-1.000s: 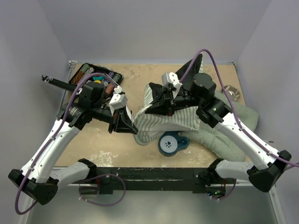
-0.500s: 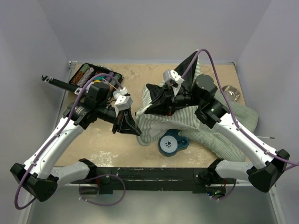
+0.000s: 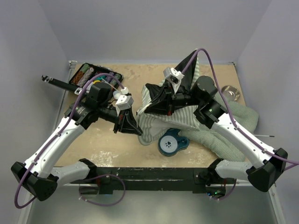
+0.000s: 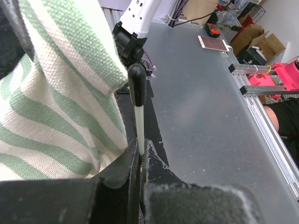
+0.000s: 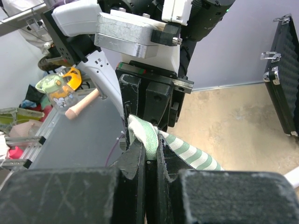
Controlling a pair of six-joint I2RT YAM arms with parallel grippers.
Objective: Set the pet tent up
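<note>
The pet tent lay collapsed at the centre of the table. Its green-and-white striped fabric was bunched between the two arms, and a black panel stood up toward 1 o'clock. The left gripper, at the tent's 9 o'clock edge, had its jaws clamped on a thin white pole with a black end cap; striped fabric hung just beside the pole. The right gripper, reaching in from 3 o'clock, had its jaws pinched together on a folded edge of the striped fabric, facing the left gripper at close range. A teal pet-bowl stand sat at the tent's 6 o'clock, touching the fabric. A green cushion lay at 4 o'clock, partly under the right arm. A black tray of small items occupied the 10 o'clock corner.
</note>
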